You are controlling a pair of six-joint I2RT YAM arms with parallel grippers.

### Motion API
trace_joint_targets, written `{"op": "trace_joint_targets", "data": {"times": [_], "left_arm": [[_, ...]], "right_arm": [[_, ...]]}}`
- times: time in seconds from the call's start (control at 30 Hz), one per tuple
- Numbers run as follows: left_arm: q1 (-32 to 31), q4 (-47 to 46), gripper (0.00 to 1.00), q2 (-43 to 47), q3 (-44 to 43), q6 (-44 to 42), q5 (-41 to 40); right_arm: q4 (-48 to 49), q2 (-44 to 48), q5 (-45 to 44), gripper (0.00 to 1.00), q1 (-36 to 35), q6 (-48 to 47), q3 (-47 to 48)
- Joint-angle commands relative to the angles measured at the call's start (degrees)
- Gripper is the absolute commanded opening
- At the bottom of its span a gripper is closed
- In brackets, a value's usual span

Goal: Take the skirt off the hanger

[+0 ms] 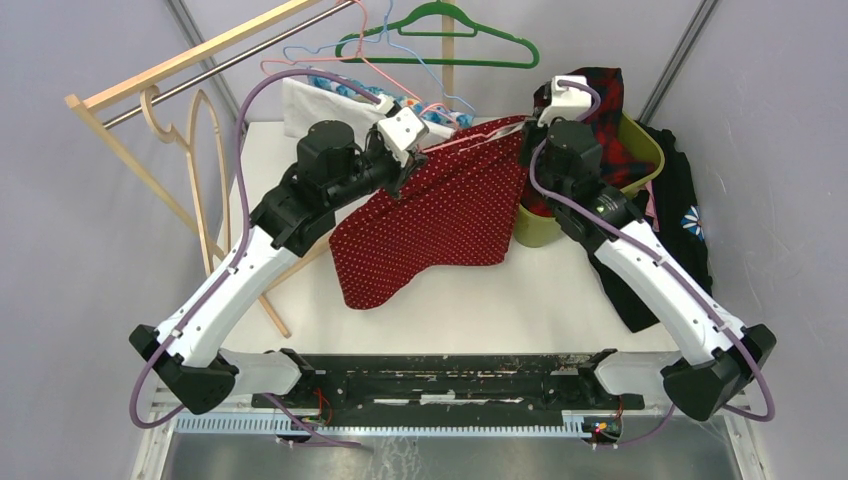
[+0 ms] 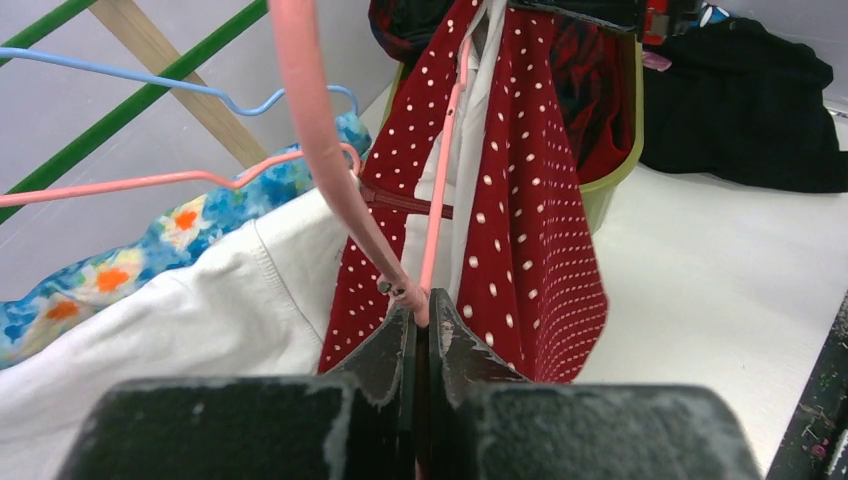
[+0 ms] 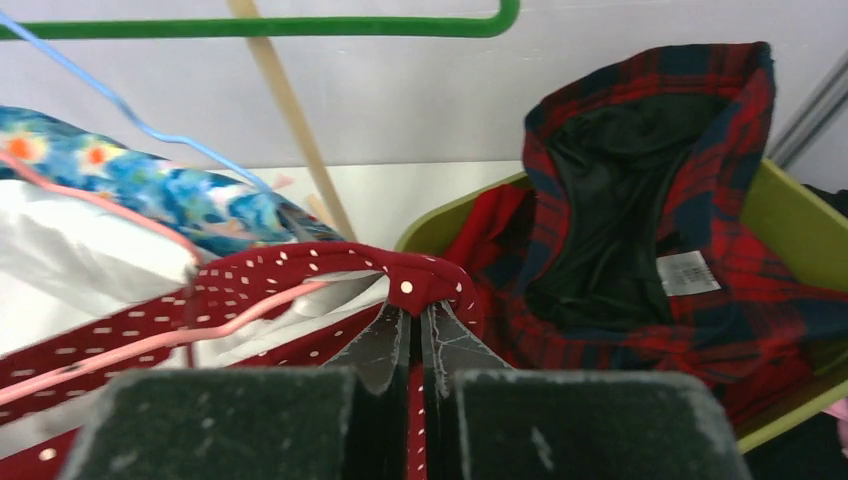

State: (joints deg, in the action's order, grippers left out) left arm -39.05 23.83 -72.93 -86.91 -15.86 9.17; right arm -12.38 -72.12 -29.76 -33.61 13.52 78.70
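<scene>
A red skirt with white dots (image 1: 430,225) hangs on a pink wire hanger (image 2: 440,190) and drapes down to the white table (image 1: 480,300). My left gripper (image 2: 422,308) is shut on the hanger's pink wire at its middle, by the neck. At the skirt's other end my right gripper (image 3: 415,305) is shut on the dotted waistband (image 3: 400,275). The skirt's white lining (image 2: 462,150) shows in the open waist. In the top view the left gripper (image 1: 398,150) and right gripper (image 1: 530,128) hold the waist stretched between them.
A green bin (image 1: 640,160) with a red plaid garment (image 3: 640,210) stands at the back right, black clothes (image 1: 680,220) beside it. A white garment (image 2: 170,320) and a floral one (image 2: 120,260) hang at the back left. Green (image 1: 440,45) and blue (image 2: 150,85) hangers hang on a wooden rack (image 1: 150,150).
</scene>
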Motion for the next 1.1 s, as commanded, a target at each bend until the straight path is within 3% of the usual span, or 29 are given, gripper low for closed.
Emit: {"op": "trace_joint_targets", "data": {"times": [0.0, 0.2, 0.37, 0.43, 0.6, 0.8, 0.9, 1.07], "left_arm": [[0.38, 1.22, 0.03, 3.1, -3.03, -2.93, -0.62], [0.39, 2.7, 0.03, 6.08, -4.83, -1.71, 0.4], [0.39, 0.42, 0.03, 6.88, -4.77, -2.86, -3.22], [0.41, -3.32, 0.03, 6.22, -4.53, -3.35, -4.43], [0.46, -25.25, 0.03, 1.39, 0.08, -5.38, -8.6], [0.44, -30.9, 0.03, -9.71, -9.63, -4.09, -7.97], [0.39, -30.45, 0.03, -10.54, -10.83, -3.45, -5.79], [0.33, -26.95, 0.03, -5.97, -5.6, -4.52, -6.6]], "right_arm": [[4.02, -2.03, -4.2, 0.01, 3.31, -5.56, -0.25], [6.33, -6.26, -1.1, 0.01, 5.26, -7.17, -1.05], [4.61, -8.02, 4.51, 0.01, 5.16, -0.51, -0.37], [3.76, -8.31, 7.85, 0.01, 5.02, 2.37, -0.07], [2.27, -7.58, 20.57, 0.01, 1.15, 6.4, 1.63], [5.08, -5.78, 36.94, 0.01, -4.87, 10.74, 0.94], [4.48, -2.97, 35.25, 0.01, -5.79, 7.2, 1.19], [-1.49, 1.65, 20.21, 0.01, -5.49, -10.85, 10.43]]}}
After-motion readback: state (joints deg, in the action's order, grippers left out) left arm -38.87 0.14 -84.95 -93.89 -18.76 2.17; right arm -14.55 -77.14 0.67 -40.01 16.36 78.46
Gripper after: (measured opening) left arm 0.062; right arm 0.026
